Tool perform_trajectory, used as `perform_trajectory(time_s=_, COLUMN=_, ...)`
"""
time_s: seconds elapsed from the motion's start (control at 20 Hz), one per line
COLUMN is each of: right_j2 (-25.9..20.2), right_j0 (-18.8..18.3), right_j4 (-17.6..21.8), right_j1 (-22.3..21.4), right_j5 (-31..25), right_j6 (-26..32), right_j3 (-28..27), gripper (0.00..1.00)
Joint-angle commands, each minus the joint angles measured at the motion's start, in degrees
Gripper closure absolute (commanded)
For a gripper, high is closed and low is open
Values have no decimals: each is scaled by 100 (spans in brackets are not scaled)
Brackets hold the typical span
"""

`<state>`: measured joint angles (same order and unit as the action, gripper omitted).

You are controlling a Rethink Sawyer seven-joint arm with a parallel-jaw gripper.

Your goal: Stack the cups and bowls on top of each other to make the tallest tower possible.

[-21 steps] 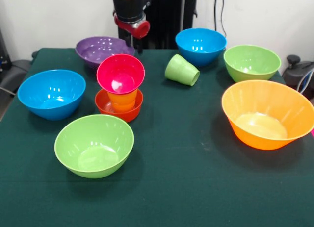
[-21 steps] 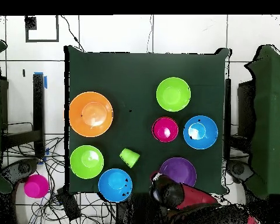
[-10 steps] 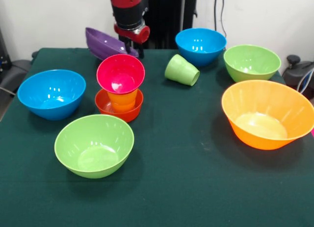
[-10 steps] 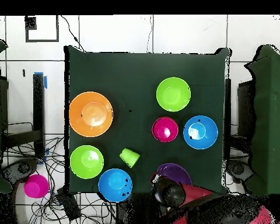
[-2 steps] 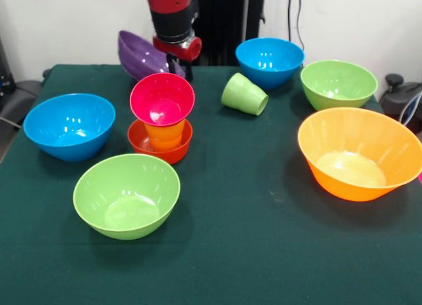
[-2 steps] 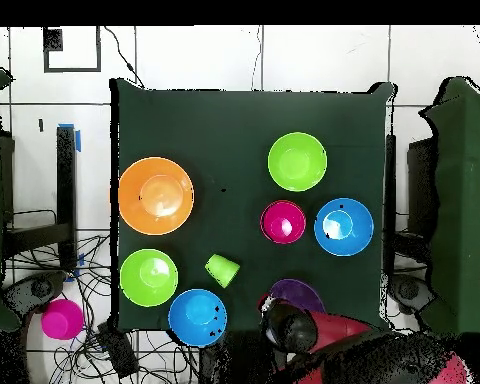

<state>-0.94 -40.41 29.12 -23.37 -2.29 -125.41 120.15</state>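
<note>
Purple bowl (image 5: pixel 140 55) now tipped up on the cloth behind the tower (image 5: pixel 161 117), with the gripper (image 5: pixel 179 62) clamped on its rim; flat on the table a second ago. Probably headed for the magenta bowl (image 5: pixel 162 98) on top. Green cup (image 5: pixel 244 94) lying beside, untouched.

My table (image 5: pixel 250 252) is covered in dark green cloth. Resting directly on it: a blue bowl (image 5: pixel 69 126) at the front view's left, a light green bowl (image 5: pixel 126 195) nearest the camera, the small red-orange bowl (image 5: pixel 160 141) at the base of a stack, the large orange bowl (image 5: pixel 359 153) at right, a second light green bowl (image 5: pixel 338 83) behind it, a second blue bowl (image 5: pixel 270 61) at the far edge, the tipped purple bowl, and a light green cup (image 5: pixel 244 94) lying on its side.
</note>
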Motion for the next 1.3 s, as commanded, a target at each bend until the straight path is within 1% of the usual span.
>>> perform_trajectory(time_s=0.05, right_j2=-516, right_j0=194, right_j4=343, right_j1=-52, right_j5=-240, right_j6=315, right_j3=-1090, gripper=100)
perform_trajectory(time_s=0.1, right_j2=-420, right_j0=279, right_j4=320, right_j1=-72, right_j5=-316, right_j6=298, right_j3=-1147, gripper=100)
perform_trajectory(time_s=0.2, right_j2=-257, right_j0=434, right_j4=432, right_j1=-129, right_j5=-340, right_j6=360, right_j3=-1301, gripper=100)
perform_trajectory(time_s=0.3, right_j2=-320, right_j0=337, right_j4=341, right_j1=-191, right_j5=-494, right_j6=325, right_j3=-1319, gripper=100)
perform_trajectory(time_s=0.4, right_j2=-510, right_j0=160, right_j4=336, right_j1=-253, right_j5=-797, right_j6=492, right_j3=-1336, gripper=100)
perform_trajectory(time_s=0.55, right_j2=-582, right_j0=82, right_j4=325, right_j1=-368, right_j5=-999, right_j6=566, right_j3=-1325, gripper=100)
perform_trajectory(time_s=0.7, right_j2=-535, right_j0=51, right_j4=153, right_j1=-474, right_j5=-1057, right_j6=336, right_j3=-1250, gripper=100)
perform_trajectory(time_s=0.8, right_j2=-547, right_j0=44, right_j4=188, right_j1=-526, right_j5=-1172, right_j6=387, right_j3=-1270, gripper=100)
perform_trajectory(time_s=0.95, right_j2=-721, right_j0=-73, right_j4=226, right_j1=-515, right_j5=-1328, right_j6=512, right_j3=-1244, gripper=100)
perform_trajectory(time_s=1.15, right_j2=-813, right_j0=-105, right_j4=396, right_j1=-530, right_j5=-1284, right_j6=609, right_j3=-1242, gripper=100)
perform_trajectory(time_s=1.2, right_j2=-809, right_j0=-99, right_j4=470, right_j1=-532, right_j5=-1164, right_j6=540, right_j3=-1239, gripper=0)
perform_trajectory(time_s=1.3, right_j2=-857, right_j0=-120, right_j4=557, right_j1=-571, right_j5=-1213, right_j6=672, right_j3=-1257, gripper=0)
